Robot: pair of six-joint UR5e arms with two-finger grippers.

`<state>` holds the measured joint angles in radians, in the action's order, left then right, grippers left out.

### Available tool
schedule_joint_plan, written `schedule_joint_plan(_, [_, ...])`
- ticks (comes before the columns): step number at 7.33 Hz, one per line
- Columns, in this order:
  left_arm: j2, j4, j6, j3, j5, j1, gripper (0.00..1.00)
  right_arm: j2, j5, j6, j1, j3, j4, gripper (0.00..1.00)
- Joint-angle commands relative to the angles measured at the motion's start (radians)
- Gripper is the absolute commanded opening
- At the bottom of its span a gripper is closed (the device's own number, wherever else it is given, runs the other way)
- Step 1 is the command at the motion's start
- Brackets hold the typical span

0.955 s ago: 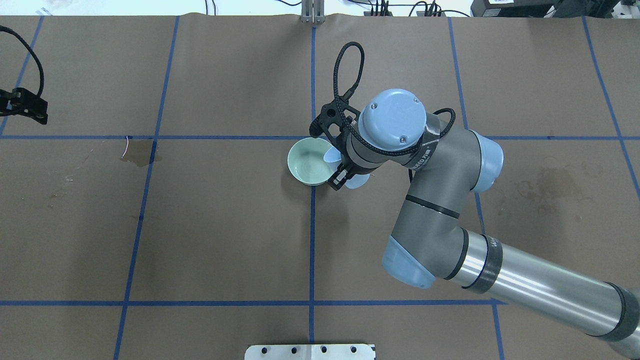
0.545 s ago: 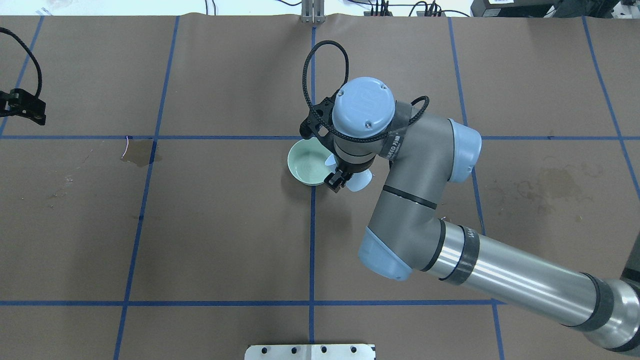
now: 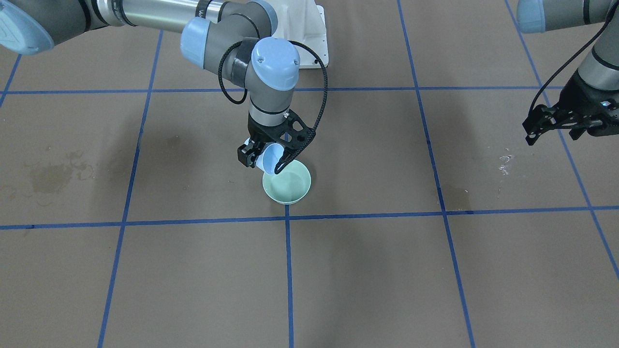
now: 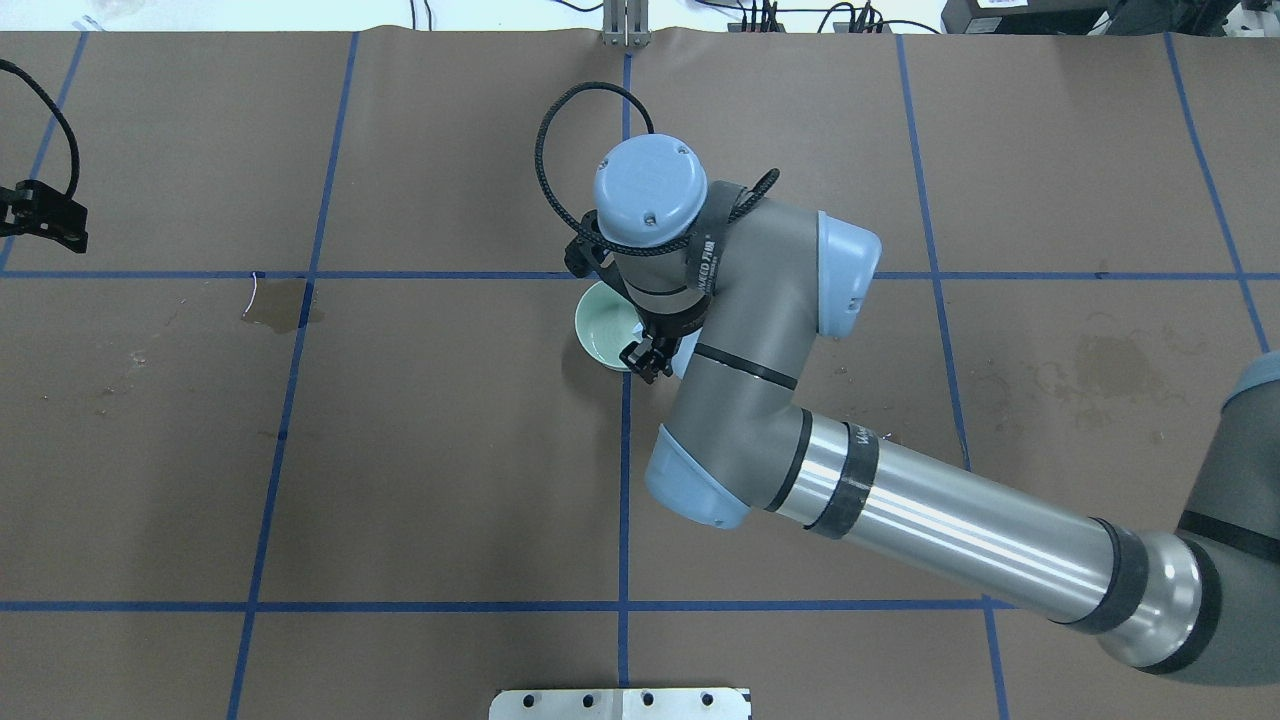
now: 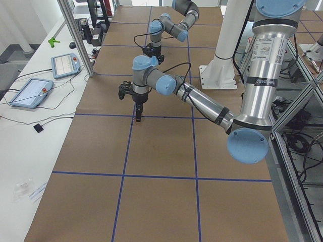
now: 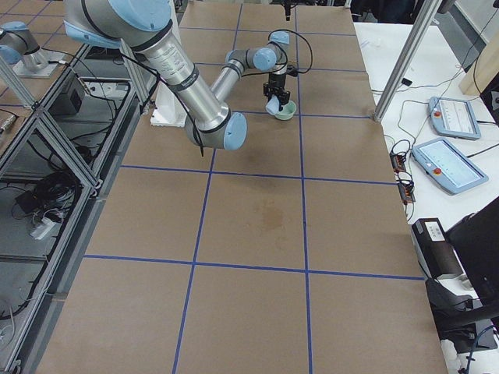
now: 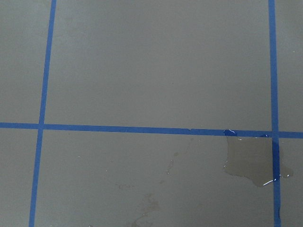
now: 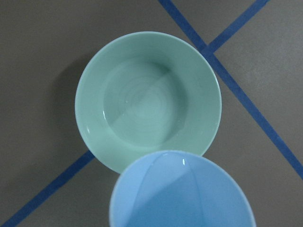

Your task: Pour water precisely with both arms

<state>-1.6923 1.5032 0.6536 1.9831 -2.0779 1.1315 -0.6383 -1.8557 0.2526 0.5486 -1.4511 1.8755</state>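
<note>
Right tool [image 3: 263, 163] pinches the blue cup [image 8: 182, 194], tilted with its lip over the green bowl [image 8: 87, 109] so that the water [image 8: 142, 106], glinting there, lands inside. Left tool [image 3: 553, 135], spread and empty, hangs well apart.

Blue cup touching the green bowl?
Cannot tell. In the right wrist view the blue cup overlaps the green bowl rim; the front view shows the cup tilted over it in the right hand, but no clear gap or contact.
</note>
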Motion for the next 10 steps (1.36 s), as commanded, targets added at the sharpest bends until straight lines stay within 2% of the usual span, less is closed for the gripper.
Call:
schedule_joint_plan(1, [0.0, 0.0, 0.0, 0.0, -0.001, 0.001, 1.0, 0.083, -0.003, -0.016, -0.003, 0.085, 0.095, 0.0])
schedule_joint_plan(3, [0.006, 0.002, 0.0, 0.003, -0.001, 0.001, 1.0, 0.103, -0.003, -0.024, -0.007, 0.11, 0.146, 0.0])
schedule_joint_plan(6, [0.006, 0.002, 0.001, 0.002, -0.001, 0.001, 1.0, 0.175, -0.008, -0.039, -0.007, 0.132, 0.288, 0.0])
schedule_joint_plan(10, [0.006, 0.002, 0.001, 0.002, -0.001, 0.002, 1.0, 0.175, -0.008, -0.056, -0.007, 0.141, 0.29, 0.0])
